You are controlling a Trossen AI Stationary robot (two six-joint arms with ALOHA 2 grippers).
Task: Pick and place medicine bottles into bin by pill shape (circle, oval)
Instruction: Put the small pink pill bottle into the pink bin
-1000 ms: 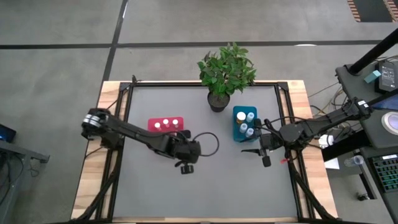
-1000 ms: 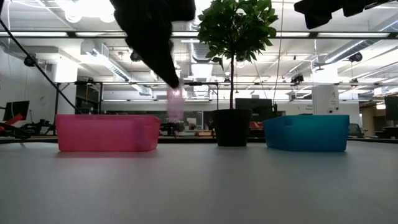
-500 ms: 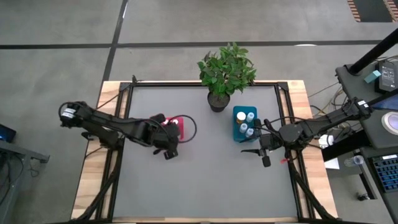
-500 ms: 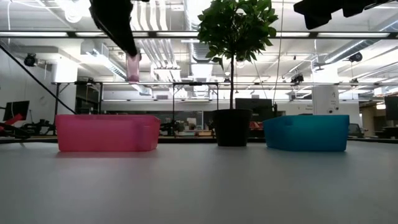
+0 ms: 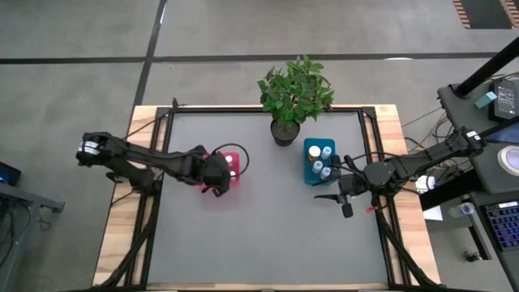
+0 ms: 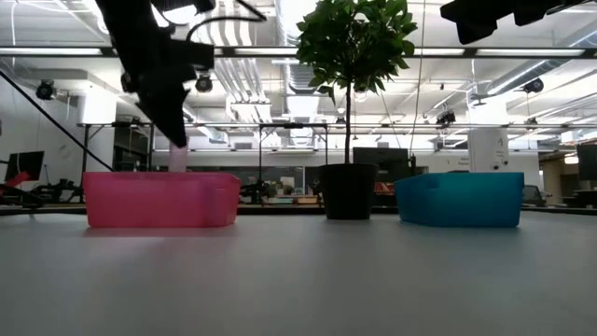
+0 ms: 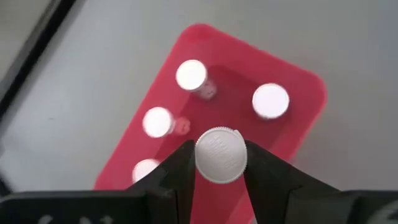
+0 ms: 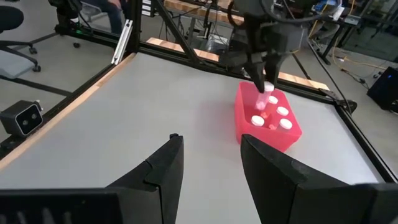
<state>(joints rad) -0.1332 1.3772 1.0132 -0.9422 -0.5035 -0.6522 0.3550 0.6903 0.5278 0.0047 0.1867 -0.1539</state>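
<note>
The left hand is gripping a medicine bottle by its cap sides, directly above the red bin. It is looking light, rigid, smooth, likely slippery. The right hand is waiting, fingers parted.

My two slim, dark jointed arms look matte black, each trailing a thin black looped cable. The left arm's black two-finger gripper has thick, blocky fingers with smooth angular faces.
</note>
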